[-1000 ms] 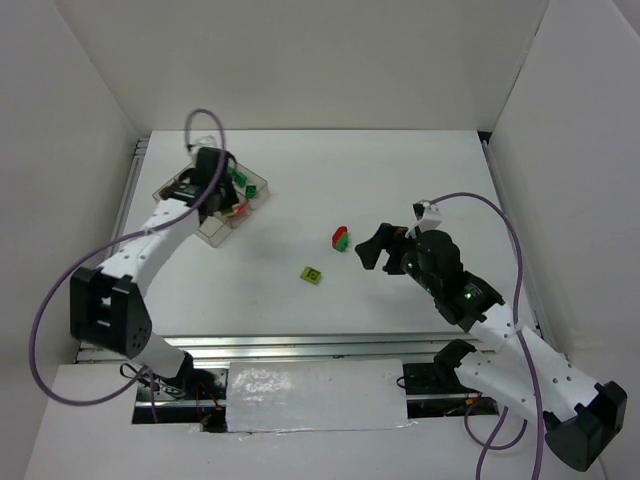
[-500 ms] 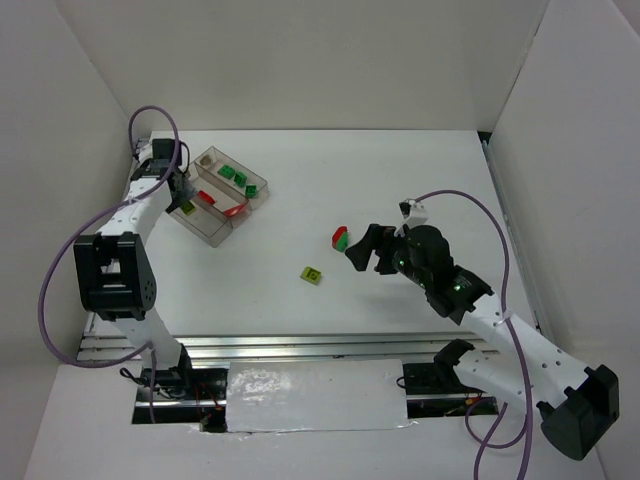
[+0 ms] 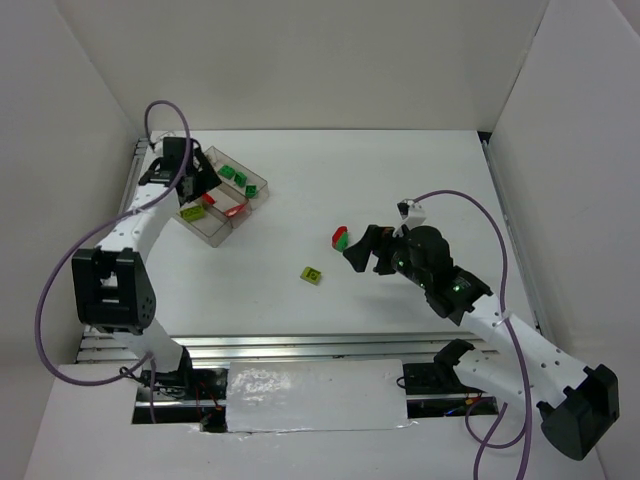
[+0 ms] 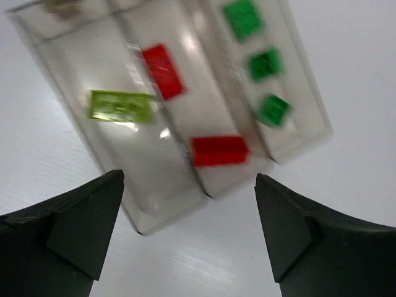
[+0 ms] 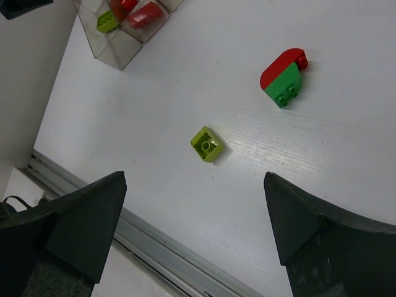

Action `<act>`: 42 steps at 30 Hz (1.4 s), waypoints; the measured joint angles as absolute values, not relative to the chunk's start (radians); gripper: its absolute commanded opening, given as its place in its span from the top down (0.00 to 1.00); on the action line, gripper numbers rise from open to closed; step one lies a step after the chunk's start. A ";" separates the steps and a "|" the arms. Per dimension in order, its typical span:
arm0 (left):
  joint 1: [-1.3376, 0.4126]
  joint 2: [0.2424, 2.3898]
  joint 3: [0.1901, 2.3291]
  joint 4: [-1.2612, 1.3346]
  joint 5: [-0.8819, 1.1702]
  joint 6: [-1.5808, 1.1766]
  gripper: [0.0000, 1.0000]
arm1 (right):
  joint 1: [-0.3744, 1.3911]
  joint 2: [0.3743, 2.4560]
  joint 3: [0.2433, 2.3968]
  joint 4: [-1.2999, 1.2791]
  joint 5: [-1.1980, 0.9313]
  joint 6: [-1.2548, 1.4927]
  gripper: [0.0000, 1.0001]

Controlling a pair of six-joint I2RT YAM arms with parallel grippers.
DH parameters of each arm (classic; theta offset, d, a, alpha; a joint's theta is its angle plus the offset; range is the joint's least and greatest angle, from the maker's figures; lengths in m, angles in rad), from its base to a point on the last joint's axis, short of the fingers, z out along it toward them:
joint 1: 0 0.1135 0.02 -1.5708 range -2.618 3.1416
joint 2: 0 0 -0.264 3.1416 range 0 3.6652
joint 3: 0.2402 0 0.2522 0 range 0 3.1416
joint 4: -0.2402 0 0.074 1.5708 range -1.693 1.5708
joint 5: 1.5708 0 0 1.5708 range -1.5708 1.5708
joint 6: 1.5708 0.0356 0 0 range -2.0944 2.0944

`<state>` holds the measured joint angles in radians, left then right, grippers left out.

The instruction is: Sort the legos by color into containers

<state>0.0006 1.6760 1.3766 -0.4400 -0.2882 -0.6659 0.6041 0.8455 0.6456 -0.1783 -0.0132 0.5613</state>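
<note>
While it hovers over the tray [image 4: 162,207], left gripper [image 4: 189,182] spread, empty | right gripper [image 5: 195,179] spread, empty, beside red-green legos [image 5: 281,75]

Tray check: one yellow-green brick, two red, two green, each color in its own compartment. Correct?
No. The tray holds three green bricks in their compartment, not two; the left wrist view shows all three. One yellow-green brick and two red bricks, each color in its own compartment, is right.
</note>
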 measured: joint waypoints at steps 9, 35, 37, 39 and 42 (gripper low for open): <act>-0.611 1.589 1.281 -0.332 -0.147 -0.477 0.00 | 0.604 0.734 0.654 -0.250 0.082 0.561 0.00; -0.825 1.879 1.212 -0.373 -0.231 -0.471 0.17 | 0.604 0.651 0.680 -0.346 0.111 0.556 0.00; -0.820 1.881 1.212 -0.360 -0.227 -0.472 0.41 | 0.604 0.650 0.680 -0.346 0.112 0.555 0.00; -0.818 1.881 1.212 -0.352 -0.230 -0.469 0.67 | 0.604 0.648 0.680 -0.347 0.113 0.553 0.00; -0.815 1.877 1.206 -0.342 -0.249 -0.472 0.84 | 0.604 0.641 0.680 -0.352 0.115 0.551 0.00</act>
